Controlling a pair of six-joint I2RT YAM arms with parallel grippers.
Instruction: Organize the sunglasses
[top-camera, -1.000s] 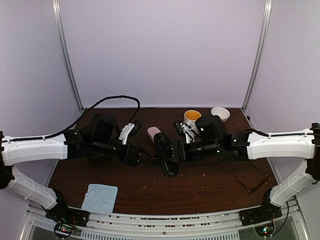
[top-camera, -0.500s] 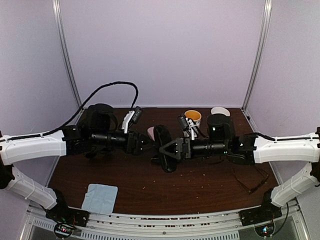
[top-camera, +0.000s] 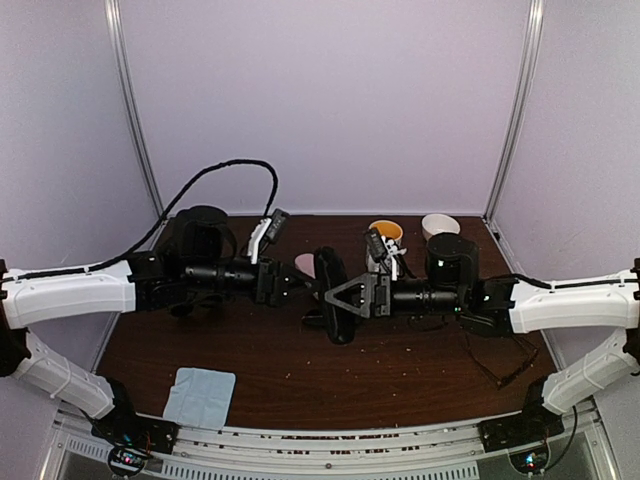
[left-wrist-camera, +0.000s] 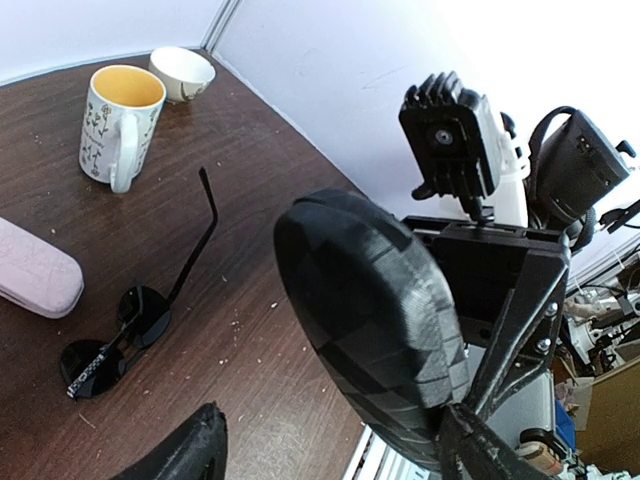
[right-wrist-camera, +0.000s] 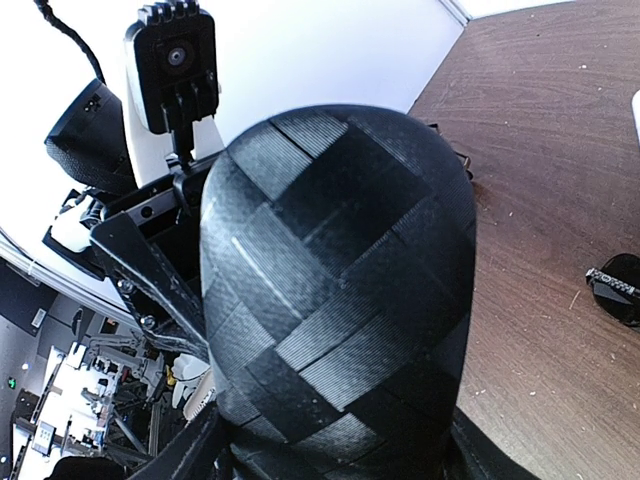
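Lilac walls close in a dark brown worktop (top-camera: 260, 370) sprinkled with crumbs. At the near left lies a light-blue cloth (top-camera: 200, 396), flat and well apart from everything else.

We see the left pincer (top-camera: 293, 282) reaching in from the left. In its wrist view its fingers (left-wrist-camera: 190, 455) are spread wide and grip nothing. Just beyond its tip, on the far side, a pink case (top-camera: 303, 264) rests on the worktop.

At the middle, the right pincer (top-camera: 340, 296) pinches a black woven-texture case (top-camera: 325, 268), one finger on each side of it. We cannot tell whether the case's lower end touches the worktop.

The left wrist view shows black sunglasses (left-wrist-camera: 115, 345) with dark lenses. They lie on the worktop just beside the pink case, with one temple unfolded and pointing towards a mug (left-wrist-camera: 120, 120). From above they are partly hidden by the case and the arm.

The white mug, yellow inside, stands at the far right of centre, and a small pale bowl (top-camera: 440, 224) stands just to its right. A thin black-framed pair of glasses (top-camera: 503, 362) lies near the right edge, beside the right arm.
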